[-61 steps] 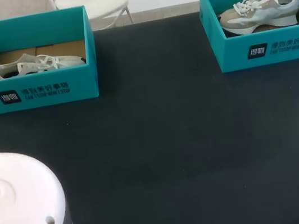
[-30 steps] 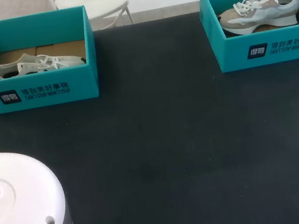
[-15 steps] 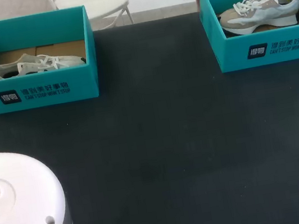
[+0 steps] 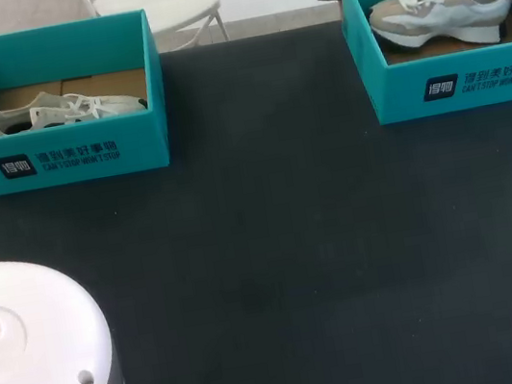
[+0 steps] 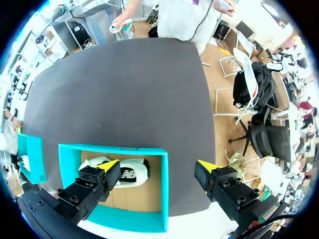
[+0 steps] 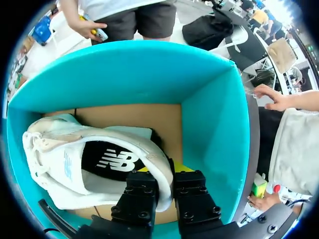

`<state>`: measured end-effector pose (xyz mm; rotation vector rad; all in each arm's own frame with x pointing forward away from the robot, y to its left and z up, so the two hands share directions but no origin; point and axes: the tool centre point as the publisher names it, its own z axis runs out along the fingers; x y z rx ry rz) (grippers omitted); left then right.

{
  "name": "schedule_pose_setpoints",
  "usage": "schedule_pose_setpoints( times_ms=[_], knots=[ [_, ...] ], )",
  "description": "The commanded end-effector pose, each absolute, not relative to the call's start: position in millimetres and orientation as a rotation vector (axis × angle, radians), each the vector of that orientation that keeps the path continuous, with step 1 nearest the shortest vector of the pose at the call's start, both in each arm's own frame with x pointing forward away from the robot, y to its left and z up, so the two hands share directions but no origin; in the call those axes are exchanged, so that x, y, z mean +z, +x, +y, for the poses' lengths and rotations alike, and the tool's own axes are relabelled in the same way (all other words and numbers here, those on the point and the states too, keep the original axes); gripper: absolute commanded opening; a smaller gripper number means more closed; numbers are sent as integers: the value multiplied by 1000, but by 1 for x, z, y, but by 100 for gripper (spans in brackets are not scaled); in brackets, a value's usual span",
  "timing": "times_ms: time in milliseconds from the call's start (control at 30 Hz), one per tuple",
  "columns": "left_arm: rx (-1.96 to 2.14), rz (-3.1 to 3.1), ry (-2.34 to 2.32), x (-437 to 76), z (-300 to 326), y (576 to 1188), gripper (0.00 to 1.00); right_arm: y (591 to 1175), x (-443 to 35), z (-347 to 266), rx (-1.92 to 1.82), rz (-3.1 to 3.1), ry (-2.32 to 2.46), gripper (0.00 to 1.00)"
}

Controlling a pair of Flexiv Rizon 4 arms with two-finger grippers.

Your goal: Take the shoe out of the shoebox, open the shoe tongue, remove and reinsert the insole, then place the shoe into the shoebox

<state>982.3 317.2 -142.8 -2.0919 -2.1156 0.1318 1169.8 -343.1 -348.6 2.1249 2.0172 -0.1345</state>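
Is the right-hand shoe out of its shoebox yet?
No, inside: the shoe sits within the shoebox walls, its heel gripped by the right gripper.

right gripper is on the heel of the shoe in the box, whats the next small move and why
Probably a straight lift. The right gripper is shut on the heel collar of the shoe, which sits inside the shoebox with the wall close beside the heel, so raising it clear before moving sideways seems safest.

blk gripper (image 5: 158,164), yellow tips (image 5: 110,163), white arm (image 4: 28,355)
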Motion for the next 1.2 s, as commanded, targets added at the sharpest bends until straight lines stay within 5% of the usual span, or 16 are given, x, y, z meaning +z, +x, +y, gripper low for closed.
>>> schedule_pose_setpoints(
  times_ms=[33,800,1200],
  knots=[
    [129,-2113,-2093,-142,318,982,100,1155,-325,-342,-126,2018,2089,0],
    [129,-2113,-2093,-142,318,982,100,1112,-172,-295,-37,2027,1942,0],
    [129,-2113,-2093,-142,318,982,100,1092,-144,-254,-63,1984,1885,0]
  ],
)
